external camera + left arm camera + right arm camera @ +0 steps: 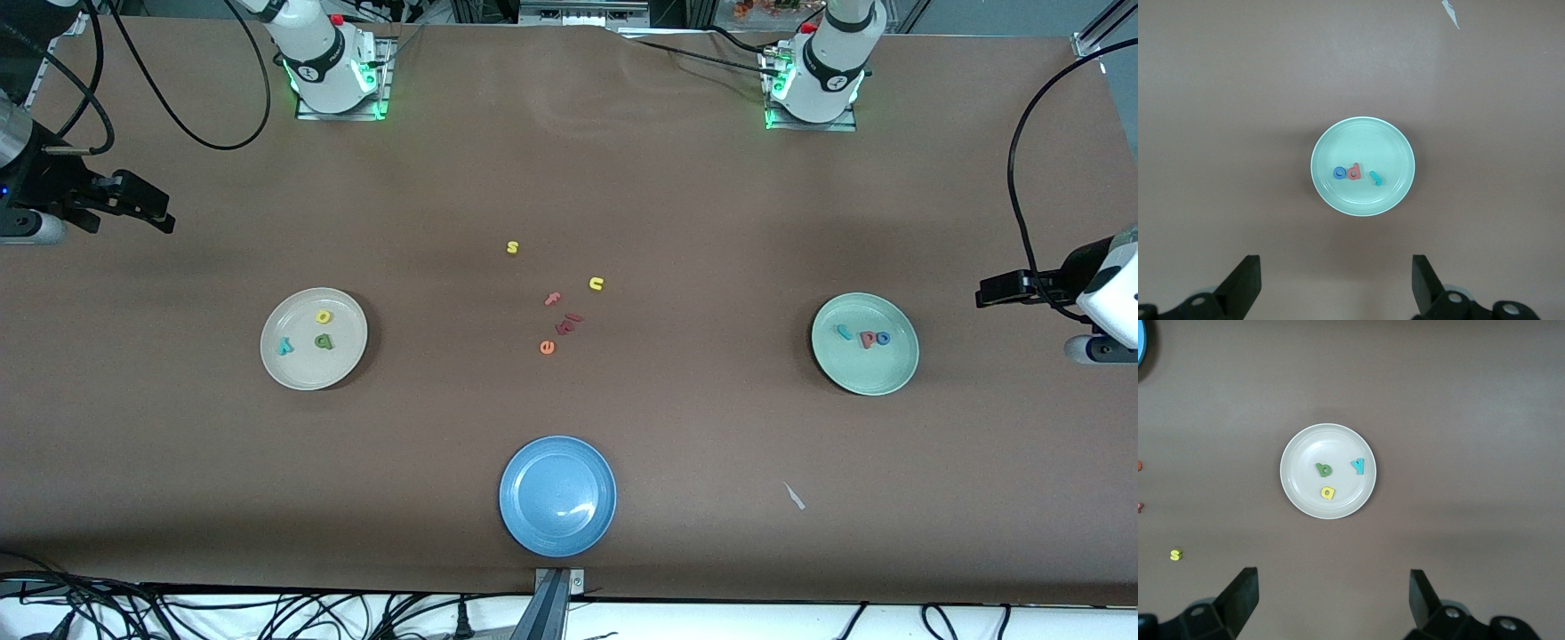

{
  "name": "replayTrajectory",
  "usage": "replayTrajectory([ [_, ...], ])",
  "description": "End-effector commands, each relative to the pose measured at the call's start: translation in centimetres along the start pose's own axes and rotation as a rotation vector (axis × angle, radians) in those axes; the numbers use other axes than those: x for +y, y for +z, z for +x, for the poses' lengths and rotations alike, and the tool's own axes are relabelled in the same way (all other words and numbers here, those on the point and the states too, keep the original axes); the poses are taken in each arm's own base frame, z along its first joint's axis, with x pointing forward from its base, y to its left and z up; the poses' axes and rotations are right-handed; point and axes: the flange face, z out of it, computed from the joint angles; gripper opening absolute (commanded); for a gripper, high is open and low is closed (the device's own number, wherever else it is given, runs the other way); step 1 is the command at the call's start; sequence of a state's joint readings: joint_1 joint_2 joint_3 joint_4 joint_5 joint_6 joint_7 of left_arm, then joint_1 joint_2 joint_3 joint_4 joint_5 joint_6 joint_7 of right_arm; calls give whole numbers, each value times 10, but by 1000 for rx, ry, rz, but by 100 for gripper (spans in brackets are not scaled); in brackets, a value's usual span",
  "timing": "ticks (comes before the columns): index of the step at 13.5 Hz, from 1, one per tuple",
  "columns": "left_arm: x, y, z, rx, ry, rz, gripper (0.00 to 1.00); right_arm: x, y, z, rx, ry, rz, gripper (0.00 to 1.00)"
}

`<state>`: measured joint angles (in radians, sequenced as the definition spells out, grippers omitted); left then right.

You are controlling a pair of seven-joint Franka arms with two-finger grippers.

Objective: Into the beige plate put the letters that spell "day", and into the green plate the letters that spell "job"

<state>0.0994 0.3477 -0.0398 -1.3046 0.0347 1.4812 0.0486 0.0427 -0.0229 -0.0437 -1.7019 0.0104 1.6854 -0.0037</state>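
Observation:
The beige plate point(302, 369) lies toward the right arm's end of the table and holds a yellow a point(324, 316), a dark green b point(324, 341) and a teal y point(284, 346). The green plate point(876, 373) lies toward the left arm's end and holds a teal j point(843, 332), a salmon d point(867, 339) and a blue o point(882, 338). My right gripper point(164, 218) hangs open and empty high over its end of the table, with the beige plate point(1311, 443) in its wrist view. My left gripper point(982, 296) is open and empty high over its end, looking at the green plate point(1365, 140).
A blue plate point(557, 495) sits near the table's front edge at the middle. Loose letters lie mid-table: yellow s point(512, 247), yellow u point(596, 284), salmon f point(553, 299), orange e point(547, 347), dark red pieces point(569, 324). A white scrap point(794, 496) lies beside the blue plate.

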Motion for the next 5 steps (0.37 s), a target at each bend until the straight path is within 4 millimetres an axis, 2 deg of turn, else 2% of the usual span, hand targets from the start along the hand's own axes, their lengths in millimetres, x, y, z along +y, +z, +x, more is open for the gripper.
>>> replayTrajectory([
  [1,-2,-7,-6,10,13,2,100,4,-4,2,12,-13,-1,100],
  [5,-2,-6,-5,11,19,2,100,4,-5,2,12,-13,-6,100],
])
